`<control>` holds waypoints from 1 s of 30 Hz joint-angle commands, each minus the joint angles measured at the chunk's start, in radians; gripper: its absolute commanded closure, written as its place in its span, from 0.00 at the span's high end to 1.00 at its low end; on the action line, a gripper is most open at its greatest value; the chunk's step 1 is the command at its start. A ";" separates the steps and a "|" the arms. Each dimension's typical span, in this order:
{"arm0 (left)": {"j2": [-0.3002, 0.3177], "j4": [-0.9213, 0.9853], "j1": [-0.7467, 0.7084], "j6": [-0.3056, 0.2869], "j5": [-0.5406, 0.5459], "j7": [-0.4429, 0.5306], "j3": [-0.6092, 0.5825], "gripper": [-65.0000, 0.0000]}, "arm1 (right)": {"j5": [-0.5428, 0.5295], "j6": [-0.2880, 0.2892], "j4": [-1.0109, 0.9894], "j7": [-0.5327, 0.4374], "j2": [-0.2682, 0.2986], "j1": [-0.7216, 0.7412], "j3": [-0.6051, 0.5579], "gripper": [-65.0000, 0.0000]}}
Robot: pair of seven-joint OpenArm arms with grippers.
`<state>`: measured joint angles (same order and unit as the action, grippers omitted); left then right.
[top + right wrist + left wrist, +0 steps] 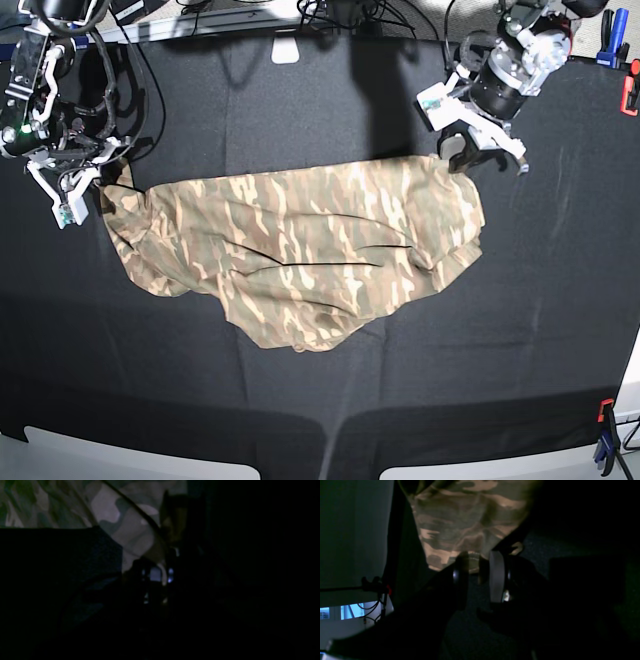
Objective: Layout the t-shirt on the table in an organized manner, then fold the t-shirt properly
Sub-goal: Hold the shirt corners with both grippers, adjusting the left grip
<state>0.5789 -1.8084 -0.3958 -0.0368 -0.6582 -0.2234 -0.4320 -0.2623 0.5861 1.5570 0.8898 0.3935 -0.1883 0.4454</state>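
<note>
The camouflage t-shirt (pixel 300 250) lies spread and wrinkled across the middle of the black table (pixel 300 400), its lower edge bunched. My left gripper (pixel 468 158) is at the shirt's far right corner. In the left wrist view its fingers (pixel 496 575) are around the hem of the shirt (pixel 465 517), with the gripper (pixel 477 572) slightly open. My right gripper (pixel 95 190) is at the shirt's far left corner. The right wrist view is very dark. There the shirt (pixel 130 525) runs into the gripper (pixel 157 567), which looks shut on it.
Blue and red clamps (pixel 618 60) sit at the table's far right edge, and another clamp (pixel 605 440) at the near right corner. Cables (pixel 340 15) and a white object (pixel 287 48) lie along the back edge. The front edge runs along the bottom.
</note>
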 commanded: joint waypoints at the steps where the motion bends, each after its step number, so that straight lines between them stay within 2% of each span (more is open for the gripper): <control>1: 0.008 -0.015 0.002 0.015 -0.003 0.016 0.003 0.19 | -0.008 0.001 0.015 -0.018 0.016 0.011 0.006 0.00; 3: 0.008 -0.015 0.002 0.015 -0.003 0.016 0.003 0.23 | -0.008 0.001 0.015 -0.018 0.016 0.011 0.006 0.00; 6: 0.008 -0.015 0.002 0.015 -0.003 0.016 0.003 0.33 | -0.008 0.001 0.015 -0.018 0.016 0.011 0.006 0.00; 12: 0.000 -0.013 0.004 0.015 -0.003 0.048 0.003 0.34 | -0.008 0.001 0.015 -0.018 0.016 0.011 0.006 0.00; 20: -0.067 0.085 0.064 0.015 -0.003 0.054 0.003 0.33 | -0.011 0.001 0.015 -0.018 0.016 0.011 0.006 0.00; 23: -0.066 0.085 0.063 0.015 -0.004 0.053 0.003 0.19 | -0.011 0.001 0.015 -0.018 0.016 0.011 0.006 0.00; 26: -0.066 0.085 0.063 0.016 -0.004 0.053 0.003 0.01 | -0.012 0.001 0.015 -0.019 0.016 0.011 0.006 0.00; 30: -0.066 0.085 0.066 0.018 -0.004 0.053 0.003 0.00 | -0.058 0.001 0.015 -0.023 0.018 0.011 0.006 0.00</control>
<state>0.5072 -1.7081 -0.3374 -0.0364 -0.6556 -0.1837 -0.4328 -0.3115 0.5858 1.5570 0.8890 0.3935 -0.1883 0.4454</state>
